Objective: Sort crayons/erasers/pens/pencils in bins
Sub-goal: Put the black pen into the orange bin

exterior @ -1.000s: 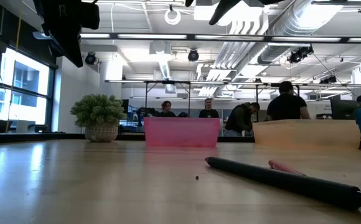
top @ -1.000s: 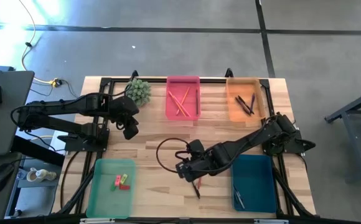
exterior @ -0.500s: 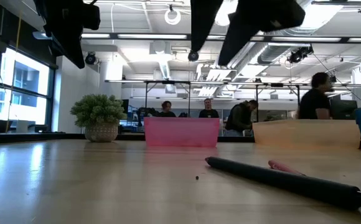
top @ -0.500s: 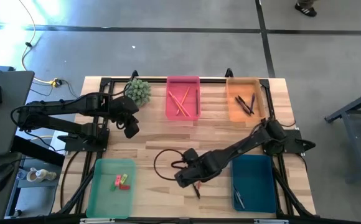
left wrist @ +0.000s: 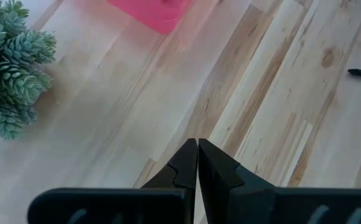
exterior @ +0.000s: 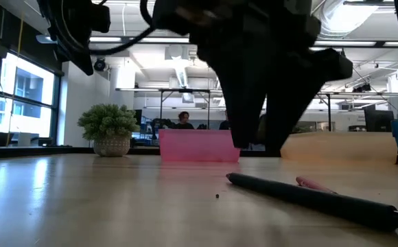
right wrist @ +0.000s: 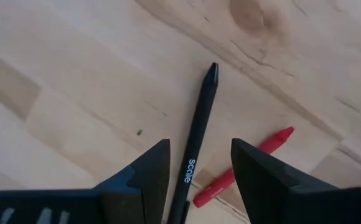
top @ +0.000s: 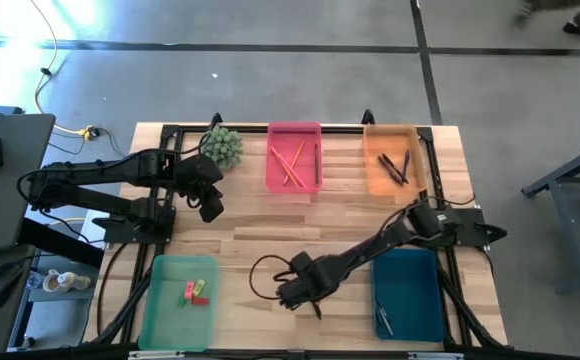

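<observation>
Since the earlier frame my right gripper (top: 300, 291) has slid further toward the desk's near edge and dropped low, so that in the low view it now fills the middle of the picture as a dark mass just behind the black pen (exterior: 302, 194). Its fingers (right wrist: 146, 171) stand spread and released, one on each side of the black pen (right wrist: 196, 143), which lies flat on the bare wood with nothing gripping it. A red crayon (right wrist: 243, 167) lies just beside the pen, slanting away from it.

My left gripper (top: 208, 207) waits clenched and empty over the desk near its far left corner, next to the small potted plant (top: 222, 146).

The bins sit at the desk's corners and far edge: the pink bin (top: 294, 132) at the middle of the far edge holds orange-tan pencils (top: 290, 164); the orange bin (top: 370, 178) at the far right corner holds a few dark sticks; the light green bin (top: 160, 300) at the near left corner holds the erasers (top: 194, 291), pink-red and yellow-green; the teal-blue bin (top: 410, 290) at the near right corner has one thin stick near its near edge.
</observation>
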Robot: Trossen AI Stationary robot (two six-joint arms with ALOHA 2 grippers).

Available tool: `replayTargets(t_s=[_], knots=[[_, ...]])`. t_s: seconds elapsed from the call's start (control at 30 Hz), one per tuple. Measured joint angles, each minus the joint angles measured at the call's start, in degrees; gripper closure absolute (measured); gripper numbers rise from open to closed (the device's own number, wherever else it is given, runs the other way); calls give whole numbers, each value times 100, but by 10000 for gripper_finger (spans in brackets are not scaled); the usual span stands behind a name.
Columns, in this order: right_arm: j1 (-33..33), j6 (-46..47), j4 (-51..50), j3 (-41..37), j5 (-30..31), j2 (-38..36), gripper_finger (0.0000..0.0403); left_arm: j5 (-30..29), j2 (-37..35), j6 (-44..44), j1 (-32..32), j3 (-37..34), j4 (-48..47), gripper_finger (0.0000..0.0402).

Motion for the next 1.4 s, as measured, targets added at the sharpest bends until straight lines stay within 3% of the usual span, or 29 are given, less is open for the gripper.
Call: replayTargets(t_s=[0.6, 1.13, 1.4], knots=[[-2, 586, 167, 20, -259, 452, 245, 0, 0, 2, 2, 0, -2, 398], [-17, 1165, 60, 4, -161, 458, 381, 2, 0, 252, 1, 0, -4, 397], [-17, 1161, 82, 4, -163, 450, 388, 2, 0, 297, 2, 0, -7, 396]])
